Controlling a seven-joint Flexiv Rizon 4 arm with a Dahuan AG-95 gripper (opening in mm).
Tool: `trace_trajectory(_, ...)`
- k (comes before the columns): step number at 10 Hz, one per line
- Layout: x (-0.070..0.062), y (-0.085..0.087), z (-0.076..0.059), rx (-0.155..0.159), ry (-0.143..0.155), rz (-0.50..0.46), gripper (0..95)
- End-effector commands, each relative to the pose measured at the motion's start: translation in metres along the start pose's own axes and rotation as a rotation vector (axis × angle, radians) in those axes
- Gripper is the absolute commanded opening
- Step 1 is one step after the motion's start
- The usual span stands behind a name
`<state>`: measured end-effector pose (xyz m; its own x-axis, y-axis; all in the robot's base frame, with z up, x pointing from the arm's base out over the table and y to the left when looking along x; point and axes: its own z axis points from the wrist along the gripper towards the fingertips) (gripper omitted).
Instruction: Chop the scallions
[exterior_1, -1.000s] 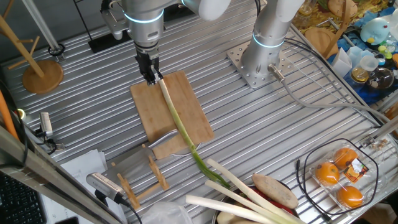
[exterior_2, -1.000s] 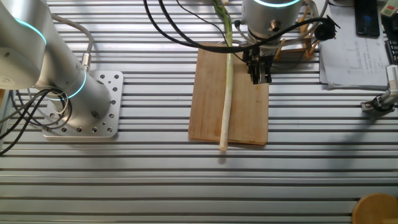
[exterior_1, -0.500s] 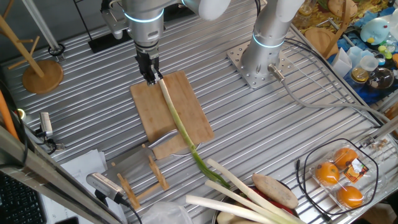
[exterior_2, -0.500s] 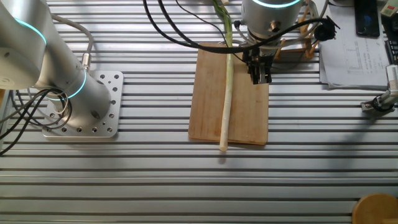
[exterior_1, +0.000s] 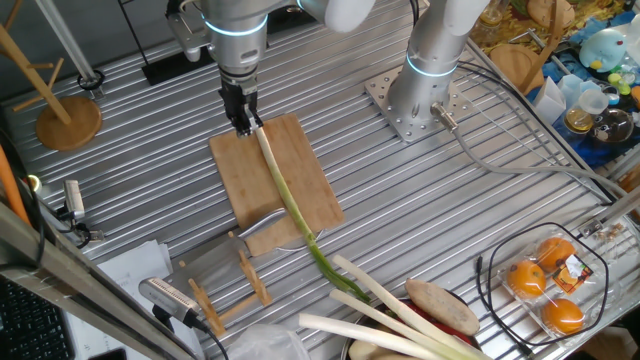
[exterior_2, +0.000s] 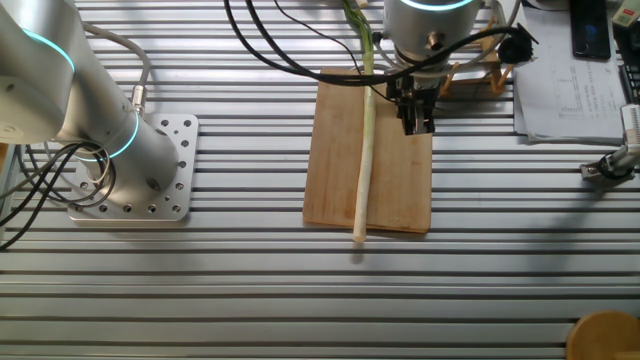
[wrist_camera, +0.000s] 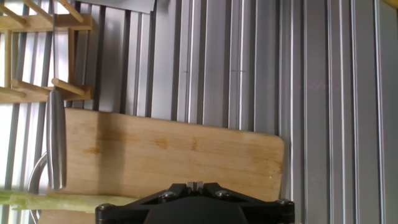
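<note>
Two opposed overheads; wrist close-up; shared board (exterior_1: 272, 182)

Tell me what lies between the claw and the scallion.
Only bare cutting board; the other fixed view shows the claw beside the scallion.

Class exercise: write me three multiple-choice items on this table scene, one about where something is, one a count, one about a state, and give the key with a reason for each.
1. Where does the scallion lie?
A. Inside a bowl
B. Lengthwise on the cutting board, pale end just past its edge
C. Standing upright in a cup

2. How many orange fruits show in the wire basket?
A. One
B. Six
C. Three

3. What state is the scallion in?
A. Whole, uncut
B. Chopped into short pieces
C. Cut in two halves

Key: 1 B, since the other fixed view shows the stalk running along the board and overhanging it; 2 C, since three fruits are visible in the basket; 3 A, since the stalk is one unbroken length.
</note>
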<state>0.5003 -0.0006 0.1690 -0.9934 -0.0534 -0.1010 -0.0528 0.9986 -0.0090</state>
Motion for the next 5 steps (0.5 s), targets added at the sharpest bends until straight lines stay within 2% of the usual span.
trace_trajectory(1,-0.0008,-0.0001,0.0005,0.003,-0.009,-0.007,0.0)
trace_trajectory(5,-0.0009,0.0001,0.0007,0.004,-0.013,-0.015,0.0)
